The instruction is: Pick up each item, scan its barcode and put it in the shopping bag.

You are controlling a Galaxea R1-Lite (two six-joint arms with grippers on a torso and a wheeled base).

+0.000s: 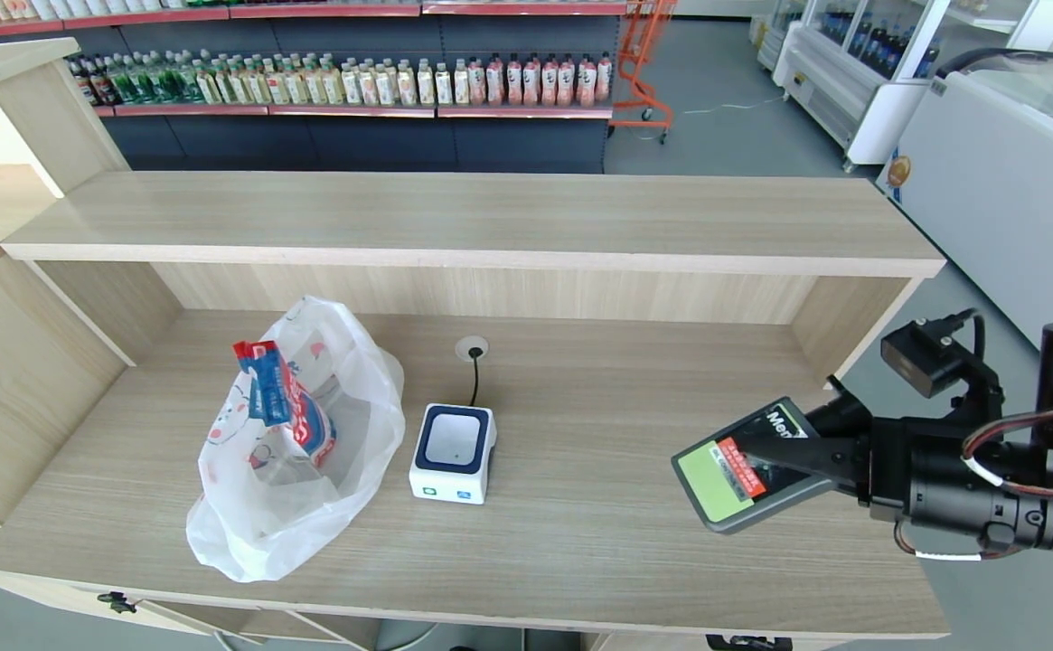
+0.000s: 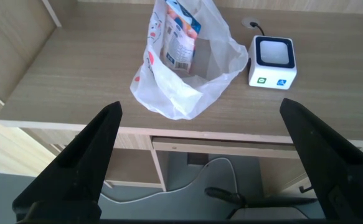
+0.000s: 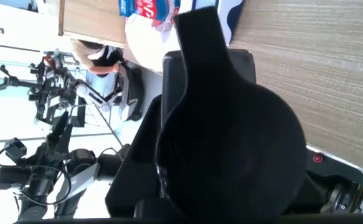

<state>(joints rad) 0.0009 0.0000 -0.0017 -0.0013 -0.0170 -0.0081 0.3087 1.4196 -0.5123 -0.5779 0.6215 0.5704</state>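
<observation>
The shopping bag [image 1: 296, 443] sits on the wooden counter [image 1: 580, 524] at about 9 o'clock from the scanner [image 1: 452, 452], just beside it. It is a thin white bag, slumped open, with a red and blue packet [image 1: 277, 398] standing tilted inside it. The left wrist view looks into the bag from the front and shows the printed back face of the packet, which the head view does not give. That view also shows the left gripper [image 2: 200, 109]. Its two dark fingers [image 2: 100, 143] are spread wide apart with nothing between them, hanging over the counter's front edge, with the bag and scanner beyond the tips. Below the edge it picks up a white lead trailing under the counter.

The scanner is a small white block with a dark blue rim around a pale window facing up. A black cable [image 1: 474, 380] runs from it toward 12 o'clock into a round port in the counter top.

At about 3 o'clock from the scanner, well apart from it, the right gripper [image 1: 766, 457] is clamped on a flat dark box [image 1: 716, 484]. The box has a green panel and a red label and is held tilted near the counter's right end. The arm comes in from 3 o'clock. The head view shows the box's printed face. The right wrist view looks along a dark finger lying over the box, with wood grain beyond it and the bag and packet farther off.
</observation>
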